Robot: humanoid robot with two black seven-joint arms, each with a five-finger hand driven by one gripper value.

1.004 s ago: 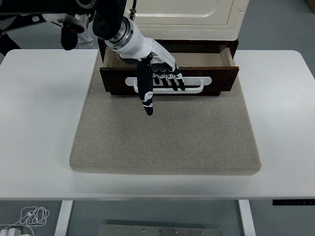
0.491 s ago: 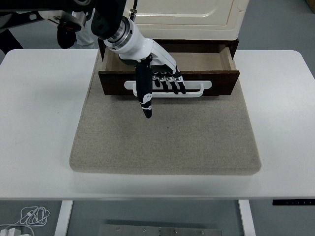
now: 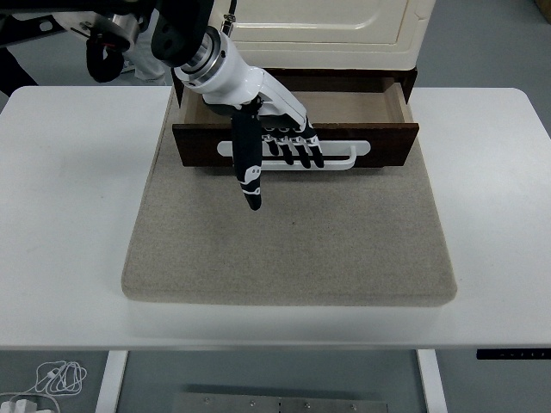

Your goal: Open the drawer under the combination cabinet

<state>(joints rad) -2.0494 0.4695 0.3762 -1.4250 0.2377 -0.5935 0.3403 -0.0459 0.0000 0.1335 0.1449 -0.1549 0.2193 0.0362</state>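
The cream cabinet (image 3: 318, 26) stands at the table's far side, on a dark brown base. Its dark brown drawer (image 3: 387, 144) is pulled out toward me, and the bare wooden inside (image 3: 353, 105) shows. A white handle (image 3: 349, 157) runs across the drawer front. My left hand (image 3: 284, 142) reaches in from the top left, its four fingers (image 3: 297, 148) curled over the handle's middle. The thumb (image 3: 250, 176) points down over the mat. My right hand is out of view.
A grey felt mat (image 3: 293, 249) lies under the cabinet and covers the middle of the white table (image 3: 69, 215). My black left arm (image 3: 172, 30) crosses the top left corner. White cables (image 3: 56, 376) lie on the floor at bottom left.
The drawer front has levelled out and edged slightly toward me. My left hand has shifted a little to the left along the handle, the thumb tip moving with it.
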